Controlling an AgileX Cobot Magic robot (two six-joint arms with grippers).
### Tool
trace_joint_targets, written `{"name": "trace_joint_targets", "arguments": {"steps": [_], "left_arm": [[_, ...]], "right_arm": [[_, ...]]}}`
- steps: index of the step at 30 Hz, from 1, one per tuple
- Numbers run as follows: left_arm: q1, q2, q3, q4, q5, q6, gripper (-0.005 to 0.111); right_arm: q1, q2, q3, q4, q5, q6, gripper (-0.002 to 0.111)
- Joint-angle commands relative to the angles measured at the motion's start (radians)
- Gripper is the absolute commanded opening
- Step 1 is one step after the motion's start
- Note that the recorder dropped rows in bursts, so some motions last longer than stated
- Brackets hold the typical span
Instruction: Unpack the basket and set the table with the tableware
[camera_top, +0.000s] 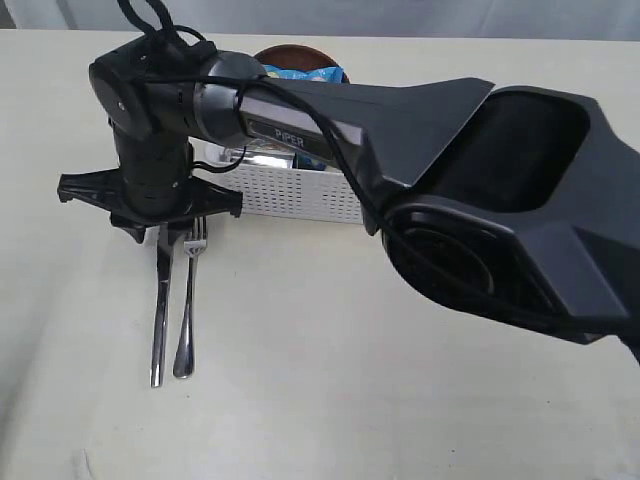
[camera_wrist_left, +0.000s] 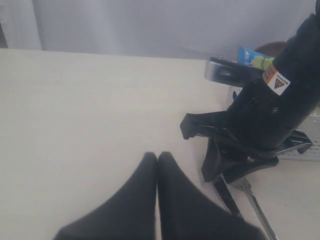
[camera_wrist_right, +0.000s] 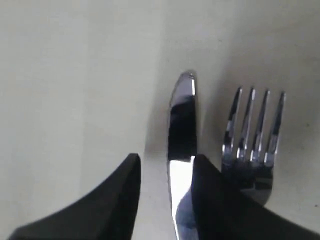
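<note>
On the cream table (camera_top: 350, 400), steel knife (camera_top: 158, 320) and fork (camera_top: 187, 310) lying side by side near the white perforated basket (camera_top: 300, 190), right gripper (camera_top: 160, 232) low over the knife blade, fingers narrowly parted astride it, left gripper (camera_wrist_left: 157, 157) above bare tabletop, fingers pressed together, empty.

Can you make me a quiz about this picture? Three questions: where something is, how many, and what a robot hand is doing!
1. Where is the knife?
A. on the floor
B. on the table, beside the fork
C. up in the air

2. How many prongs does the fork have?
A. two
B. four
C. six

3. The left gripper is
A. shut and empty
B. wide open
C. squeezing a ball

Answers: 1 B, because the knife lies flat next to the fork. 2 B, because four prongs show in the right wrist view. 3 A, because its fingers touch with nothing between them.
</note>
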Motion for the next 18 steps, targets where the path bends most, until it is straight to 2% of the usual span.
{"name": "trace_joint_targets", "arguments": {"steps": [1,8,12,14,17,18], "left_arm": [[-0.005,-0.004,0.004,0.001,-0.002,0.003,0.0],[-0.005,-0.004,0.004,0.001,-0.002,0.003,0.0],[-0.005,-0.004,0.004,0.001,-0.002,0.003,0.0],[-0.005,-0.004,0.004,0.001,-0.002,0.003,0.0],[-0.005,-0.004,0.004,0.001,-0.002,0.003,0.0],[-0.005,-0.004,0.004,0.001,-0.002,0.003,0.0]], "right_arm": [[-0.005,-0.023,-0.007,-0.014,-0.034,0.006,0.034],[-0.005,-0.097,-0.007,-0.05,-0.047,-0.073,0.034],[-0.005,-0.171,-0.007,-0.087,-0.045,-0.211,0.034],[-0.005,-0.21,-0.007,-0.108,-0.041,-0.295,0.026],[-0.015,-0.271,-0.007,-0.147,-0.008,-0.398,0.002],[-0.026,-0.29,-0.007,-0.152,0.01,-0.431,0.0]]}}
